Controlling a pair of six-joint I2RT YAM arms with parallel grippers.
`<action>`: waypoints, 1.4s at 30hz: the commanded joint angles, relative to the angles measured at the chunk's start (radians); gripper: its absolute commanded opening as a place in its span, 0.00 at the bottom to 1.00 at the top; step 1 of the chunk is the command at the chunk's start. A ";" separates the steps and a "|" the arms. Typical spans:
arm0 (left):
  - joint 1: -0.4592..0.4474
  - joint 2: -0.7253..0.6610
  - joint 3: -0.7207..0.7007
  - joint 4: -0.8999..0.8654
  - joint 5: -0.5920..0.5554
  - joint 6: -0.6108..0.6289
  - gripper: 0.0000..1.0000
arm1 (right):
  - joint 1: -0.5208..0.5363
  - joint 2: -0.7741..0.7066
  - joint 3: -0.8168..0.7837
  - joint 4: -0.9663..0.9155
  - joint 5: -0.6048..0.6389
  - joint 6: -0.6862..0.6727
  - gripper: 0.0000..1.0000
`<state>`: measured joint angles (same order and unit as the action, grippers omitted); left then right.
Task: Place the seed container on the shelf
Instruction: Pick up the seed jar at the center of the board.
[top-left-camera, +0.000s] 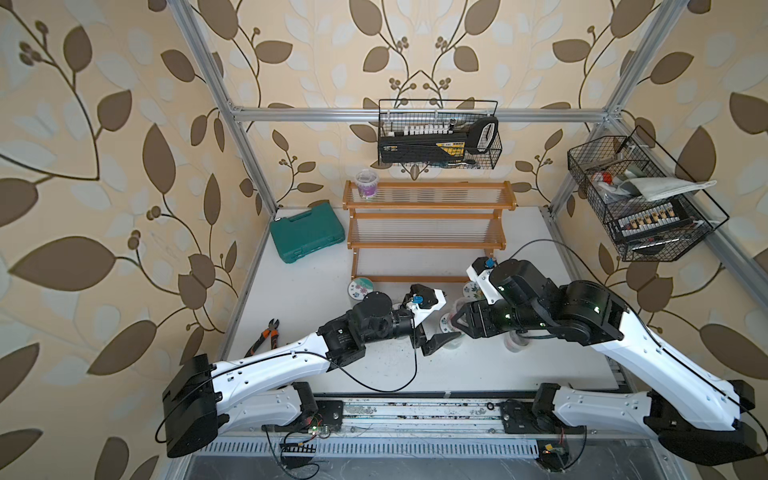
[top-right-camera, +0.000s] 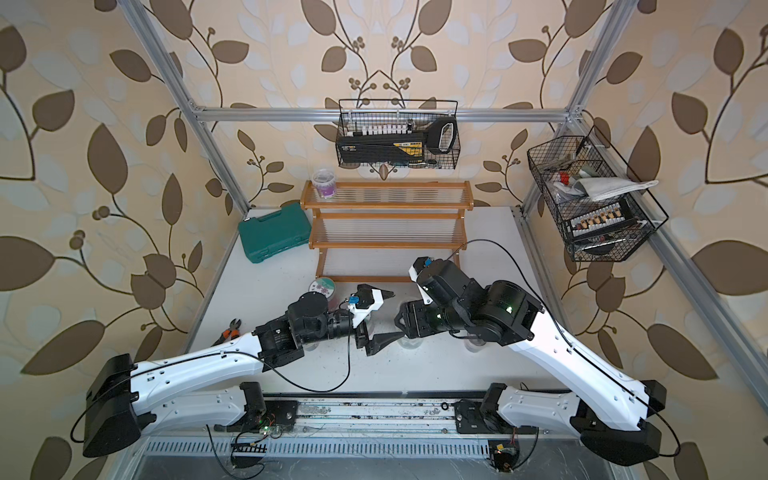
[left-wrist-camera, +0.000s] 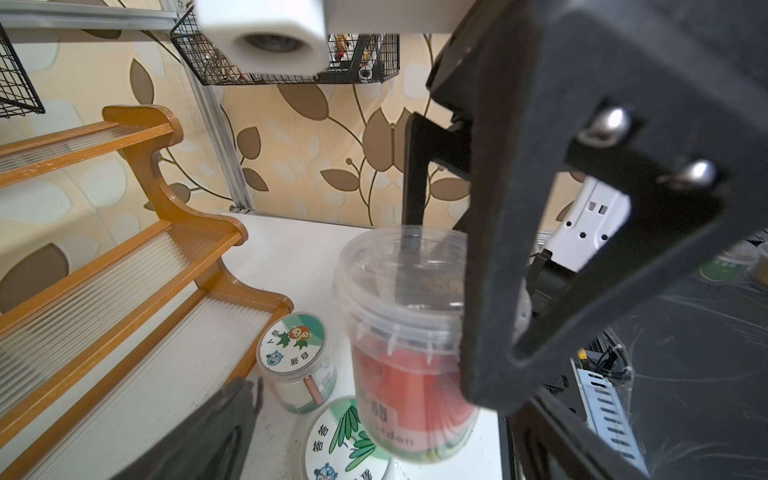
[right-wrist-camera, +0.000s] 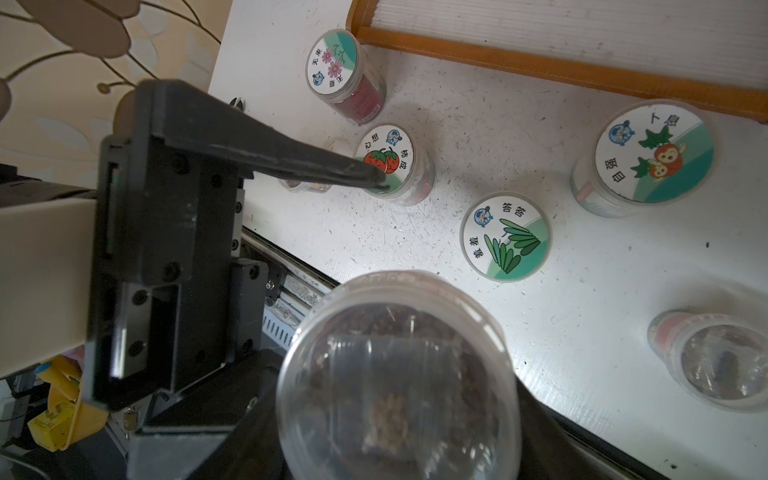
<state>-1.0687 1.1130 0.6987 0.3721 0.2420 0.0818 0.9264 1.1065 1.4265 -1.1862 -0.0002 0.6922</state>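
Left jaws wide (right jaws clamped)

White table (top-left-camera: 478, 365): shelf (top-left-camera: 428, 243), jars (right-wrist-camera: 505, 237), green case (top-left-camera: 306, 235)

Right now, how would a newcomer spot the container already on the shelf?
Find the orange-brown stepped shelf at the back of the table. At its top tier's left end stands a clear jar with a purple label. No other jar is on the shelf.

Overhead pair, wrist close-ups; common shelf (top-left-camera: 428, 206)
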 joint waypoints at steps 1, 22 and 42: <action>-0.008 0.020 0.020 0.105 0.011 0.006 0.98 | -0.004 -0.016 -0.008 0.002 -0.003 0.013 0.62; -0.010 0.111 0.038 0.215 0.056 -0.072 0.87 | -0.018 -0.016 -0.037 0.041 -0.020 0.017 0.61; -0.010 0.112 0.057 0.193 0.072 -0.059 0.54 | -0.023 -0.008 -0.065 0.074 -0.042 0.006 0.71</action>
<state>-1.0752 1.2301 0.7086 0.5236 0.3038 0.0261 0.9020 1.1004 1.3743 -1.1175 -0.0189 0.7052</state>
